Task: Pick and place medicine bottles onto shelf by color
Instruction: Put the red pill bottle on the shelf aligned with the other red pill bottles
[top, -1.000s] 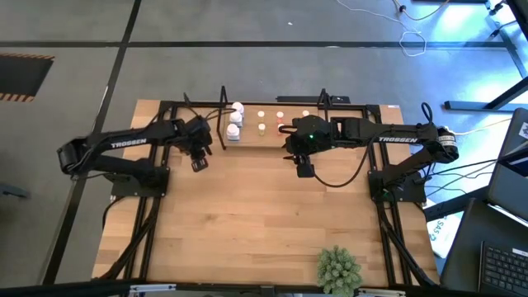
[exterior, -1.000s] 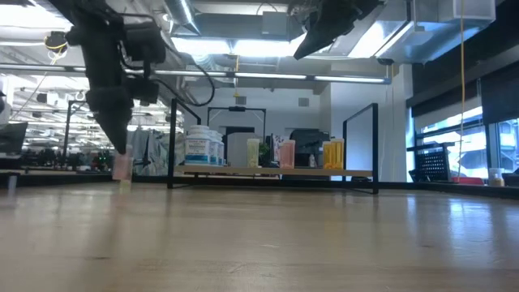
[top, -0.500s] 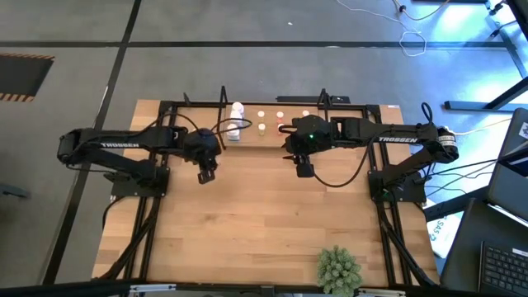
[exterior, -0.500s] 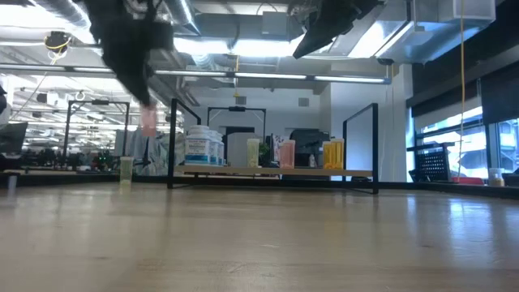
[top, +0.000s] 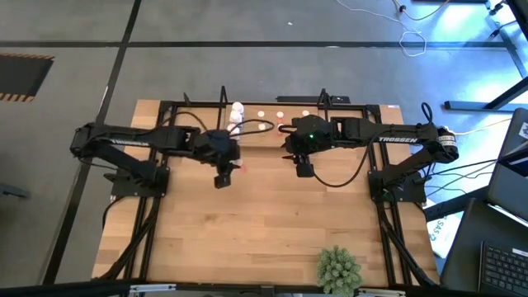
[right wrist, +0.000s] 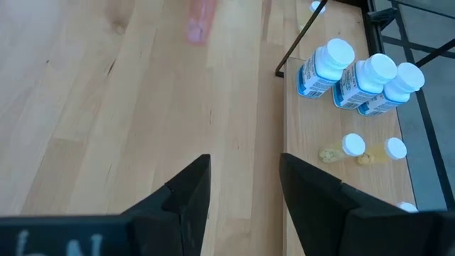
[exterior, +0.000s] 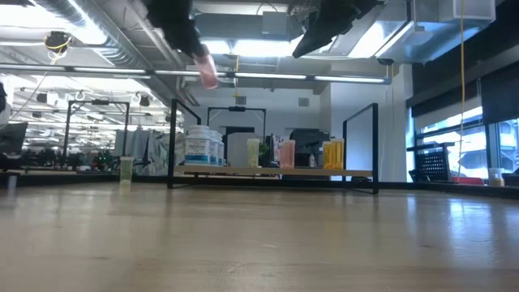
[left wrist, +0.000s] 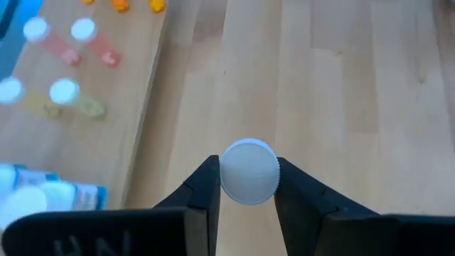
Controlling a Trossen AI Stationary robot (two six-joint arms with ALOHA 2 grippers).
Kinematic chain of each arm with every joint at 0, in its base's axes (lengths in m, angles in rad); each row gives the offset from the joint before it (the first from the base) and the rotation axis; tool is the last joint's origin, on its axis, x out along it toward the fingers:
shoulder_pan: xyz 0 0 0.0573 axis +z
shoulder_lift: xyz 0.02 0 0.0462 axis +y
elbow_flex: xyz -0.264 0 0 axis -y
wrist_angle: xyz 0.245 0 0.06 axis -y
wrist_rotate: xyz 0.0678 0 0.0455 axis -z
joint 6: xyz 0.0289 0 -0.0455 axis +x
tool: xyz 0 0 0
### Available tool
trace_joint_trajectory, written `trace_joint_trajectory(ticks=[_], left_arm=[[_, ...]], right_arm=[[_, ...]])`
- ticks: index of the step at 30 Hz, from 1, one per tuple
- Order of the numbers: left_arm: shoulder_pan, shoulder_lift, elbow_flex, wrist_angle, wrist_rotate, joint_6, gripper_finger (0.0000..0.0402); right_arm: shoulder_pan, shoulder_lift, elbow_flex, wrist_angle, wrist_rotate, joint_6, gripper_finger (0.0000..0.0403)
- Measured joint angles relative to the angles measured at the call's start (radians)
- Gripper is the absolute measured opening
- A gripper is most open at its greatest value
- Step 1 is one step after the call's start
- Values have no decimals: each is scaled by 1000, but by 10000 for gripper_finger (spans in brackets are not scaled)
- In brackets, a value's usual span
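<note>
L gripper [left wrist: 247, 186] clamped on small pink bottle [exterior: 207, 70] w/ white cap, R gripper [right wrist: 243, 186] apart

The pink bottle [exterior: 207, 71] is showing only as a blurred smear in the low view, and the left gripper [exterior: 180, 26] above it is running off the upper edge as a dark shape. In the left wrist view the white cap [left wrist: 249, 171] is hiding the bottle's body, and the white bottles [left wrist: 32, 200] are being cut off at the frame's side. In the high view the left arm is covering part of the shelf [top: 272, 125], and the small bottles [top: 280, 115] on it are showing only as pale dots.
</note>
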Motion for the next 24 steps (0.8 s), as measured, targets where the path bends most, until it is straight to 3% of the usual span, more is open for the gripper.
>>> trace_joint_trajectory(ticks=[10,21,24], left_arm=[[129,171,142,-21,121,161,93],[178,229,167,-50,135,206,94],[180,229,167,-47,135,206,94]], right_arm=[[0,0,0,1,0,0,171],[0,0,0,8,0,-1,171],[0,-16,0,-61,-2,-3,171]])
